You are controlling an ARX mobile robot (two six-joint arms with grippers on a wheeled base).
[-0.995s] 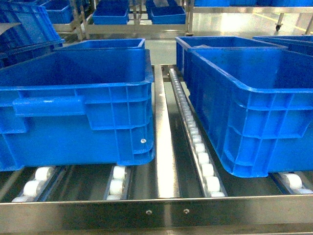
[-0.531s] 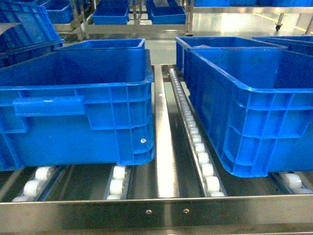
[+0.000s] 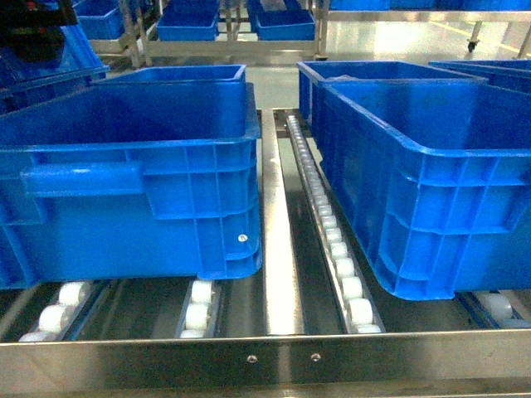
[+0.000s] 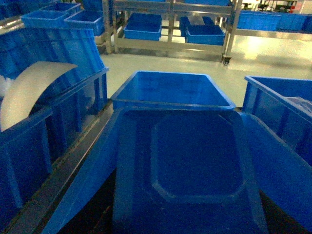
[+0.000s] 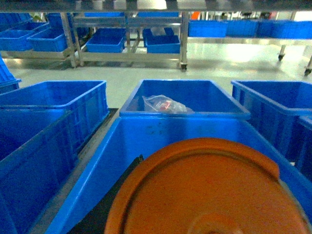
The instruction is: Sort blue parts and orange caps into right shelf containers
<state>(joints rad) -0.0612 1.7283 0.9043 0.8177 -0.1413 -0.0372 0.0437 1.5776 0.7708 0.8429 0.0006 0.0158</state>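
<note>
A flat blue part (image 4: 195,165) with an eight-sided recess fills the lower left wrist view, held over a blue crate; the jaws holding it show at its lower left and right edges. A round orange cap (image 5: 209,195) fills the lower right wrist view above another blue crate (image 5: 97,165). One dark finger (image 5: 114,195) shows at its left edge. In the head view two right shelf containers, the left crate (image 3: 124,191) and the right crate (image 3: 431,199), stand on the steel roller shelf (image 3: 278,249). A dark bit of arm (image 3: 33,29) shows at the top left.
More blue crates stand behind, one (image 5: 185,97) holding a clear plastic bag (image 5: 163,104). A white curved sheet (image 4: 27,92) sticks out of a crate on the left. Further racks with blue bins (image 3: 191,25) line the far side of the floor.
A dark piece of arm has come into the top left corner of the head view. The crates and shelf have not moved.
</note>
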